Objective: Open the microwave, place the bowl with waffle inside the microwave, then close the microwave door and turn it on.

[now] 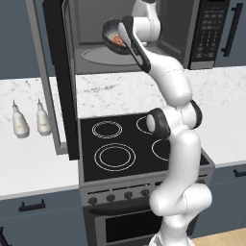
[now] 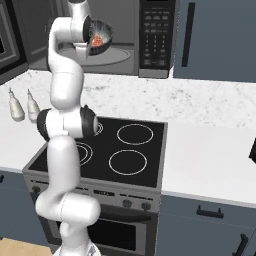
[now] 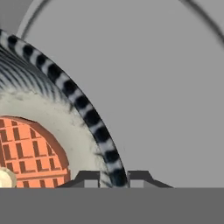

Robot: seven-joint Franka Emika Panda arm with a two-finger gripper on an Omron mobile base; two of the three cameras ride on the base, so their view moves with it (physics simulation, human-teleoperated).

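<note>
Gripper [image 3: 113,178] pinches the bowl [image 3: 87,114] rim at 3 o'clock in the hand view, waffle [image 3: 30,153] inside. Bowl hangs tilted inside the open microwave [image 1: 182,29], above the turntable [image 1: 98,56]. Level it, lower centrally, release only once seated; door [image 1: 60,81] stands wide.
</note>
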